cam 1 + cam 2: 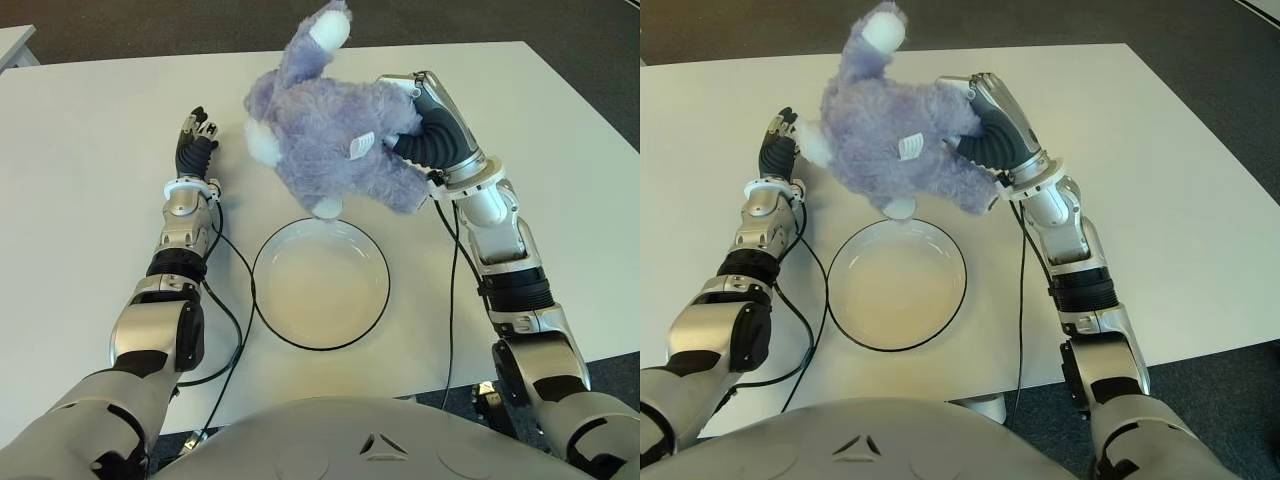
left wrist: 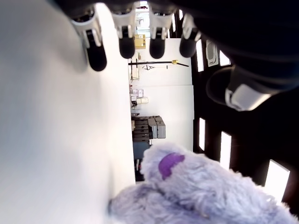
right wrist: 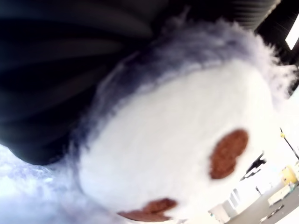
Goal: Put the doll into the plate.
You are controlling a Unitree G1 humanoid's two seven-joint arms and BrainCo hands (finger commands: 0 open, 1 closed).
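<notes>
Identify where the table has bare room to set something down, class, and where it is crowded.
Free: the plate's bare inside, the table left of the idle left hand, and beyond the right arm. Crowded: behind the plate, where the right hand holds the doll.

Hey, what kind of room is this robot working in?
Probably an office or lab. A plain white table stands on dark carpet, and the left wrist view shows ceiling light panels and a printer-like machine. The right hand holds a doll.
</notes>
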